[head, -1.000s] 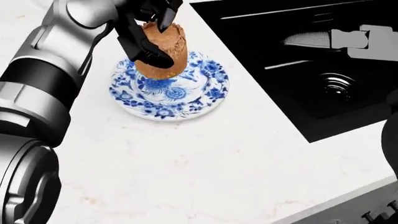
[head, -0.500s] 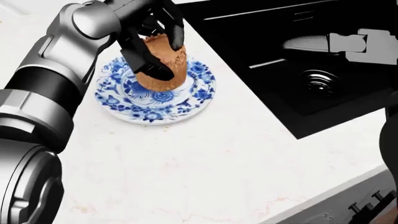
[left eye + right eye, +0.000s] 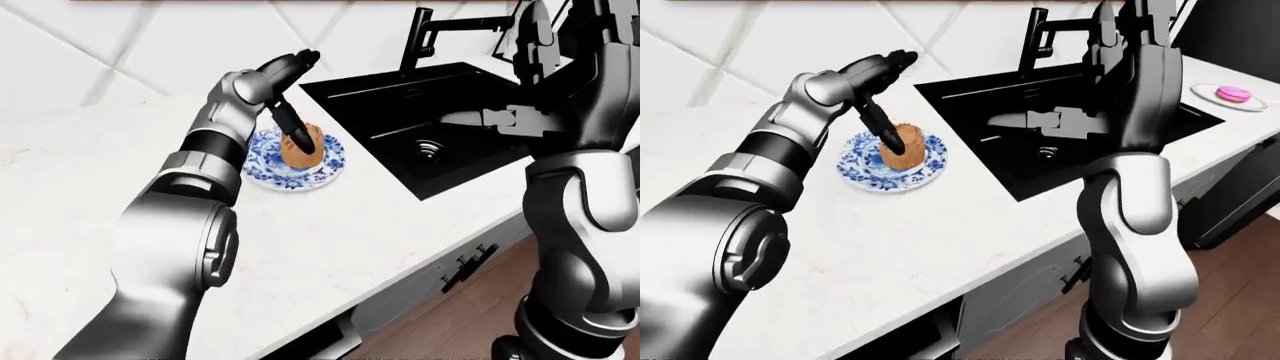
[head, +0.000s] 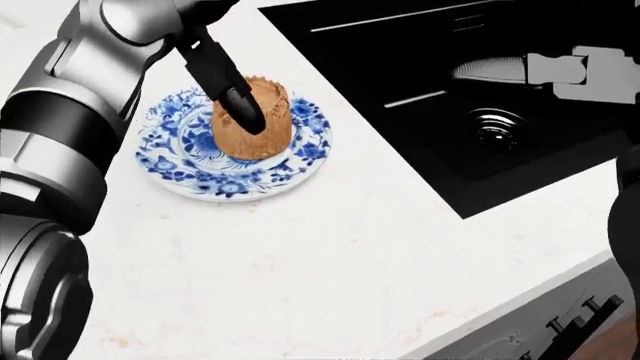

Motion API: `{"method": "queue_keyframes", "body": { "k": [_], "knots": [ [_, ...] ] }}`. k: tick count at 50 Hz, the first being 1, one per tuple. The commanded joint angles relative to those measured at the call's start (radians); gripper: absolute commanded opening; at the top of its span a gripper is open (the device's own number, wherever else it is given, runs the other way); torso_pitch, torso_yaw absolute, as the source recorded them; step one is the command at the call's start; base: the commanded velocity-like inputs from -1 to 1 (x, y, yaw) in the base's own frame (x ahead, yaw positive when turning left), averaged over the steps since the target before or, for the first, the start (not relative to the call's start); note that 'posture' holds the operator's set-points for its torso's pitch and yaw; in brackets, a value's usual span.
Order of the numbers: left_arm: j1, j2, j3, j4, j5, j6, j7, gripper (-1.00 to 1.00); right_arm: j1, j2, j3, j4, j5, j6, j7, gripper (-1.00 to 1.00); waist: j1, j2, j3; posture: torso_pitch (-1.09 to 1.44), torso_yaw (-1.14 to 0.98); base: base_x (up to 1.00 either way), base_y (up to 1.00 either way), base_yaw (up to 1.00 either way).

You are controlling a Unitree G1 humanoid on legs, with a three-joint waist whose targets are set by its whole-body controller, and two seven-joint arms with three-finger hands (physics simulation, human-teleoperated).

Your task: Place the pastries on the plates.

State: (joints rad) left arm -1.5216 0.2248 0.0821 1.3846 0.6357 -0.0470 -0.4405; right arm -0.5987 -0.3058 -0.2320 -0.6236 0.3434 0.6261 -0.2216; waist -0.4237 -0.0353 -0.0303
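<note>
No readable text, label, brand, number or sign anywhere; only blue floral patterning on the plate [image 4: 170, 166].

A home kitchen in a simulator

The place is a kitchen, and it looks like one in a home. A long desk [image 4: 330, 277] of pale stone with faint veins carries a black sink [image 3: 430, 112] that is set into its top. The sink has a round drain [image 4: 492, 122] in its floor, and a black tap [image 3: 425, 34] stands at its far edge. The wall [image 3: 120, 52] behind is covered with large white tiles laid diagonally. Under the desk there are light cabinet fronts with a dark handle [image 3: 468, 266], and the floor [image 3: 450, 330] is brown wood. A blue and white patterned plate [image 4: 170, 169] and a second plate with a pink doughnut [image 3: 1236, 94] lie on the desk.
</note>
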Motion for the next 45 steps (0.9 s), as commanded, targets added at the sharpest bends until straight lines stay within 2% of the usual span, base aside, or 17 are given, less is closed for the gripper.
{"method": "queue_keyframes", "body": {
  "k": [1, 8, 20, 25, 31, 35, 45],
  "knots": [
    [-0.070, 0.024, 0.016, -0.051, -0.024, -0.017, 0.027, 1.00, -0.023, -0.010, -0.014, -0.024, -0.002, -0.020, 0.000, 1.00, -0.001, 0.002, -0.029, 0.00, -0.35, 0.00, 0.00, 0.00],
    [-0.140, 0.092, 0.035, -0.063, -0.065, -0.011, 0.060, 1.00, -0.028, -0.005, -0.003, -0.027, -0.008, -0.015, -0.003, 1.00, -0.007, 0.004, -0.023, 0.00, -0.35, 0.00, 0.00, 0.00],
    [-0.170, 0.196, 0.039, -0.102, -0.116, -0.014, 0.083, 1.00, -0.073, -0.013, -0.002, -0.020, -0.012, 0.011, 0.000, 1.00, -0.011, 0.011, -0.019, 0.00, -0.35, 0.00, 0.00, 0.00],
    [-0.165, 0.238, 0.047, -0.149, -0.156, -0.033, 0.119, 1.00, -0.069, -0.019, -0.005, -0.024, -0.015, 0.014, 0.001, 1.00, -0.011, 0.011, -0.015, 0.00, -0.35, 0.00, 0.00, 0.00],
    [-0.165, 0.307, 0.044, -0.267, -0.196, -0.013, 0.108, 1.00, -0.082, -0.016, 0.004, -0.029, -0.020, 0.027, -0.001, 1.00, -0.015, 0.016, -0.010, 0.00, -0.35, 0.00, 0.00, 0.00],
    [-0.174, 0.345, 0.049, -0.395, -0.224, 0.058, 0.079, 1.00, -0.080, -0.012, 0.003, -0.036, -0.017, 0.032, 0.000, 1.00, -0.017, 0.019, -0.006, 0.00, -0.35, 0.00, 0.00, 0.00],
    [-0.074, 0.366, 0.060, -0.795, -0.256, 0.286, 0.012, 1.00, -0.076, -0.007, 0.013, -0.033, -0.029, 0.025, 0.003, 1.00, -0.020, 0.022, 0.005, 0.00, -0.35, 0.00, 0.00, 0.00]
  ]
}}
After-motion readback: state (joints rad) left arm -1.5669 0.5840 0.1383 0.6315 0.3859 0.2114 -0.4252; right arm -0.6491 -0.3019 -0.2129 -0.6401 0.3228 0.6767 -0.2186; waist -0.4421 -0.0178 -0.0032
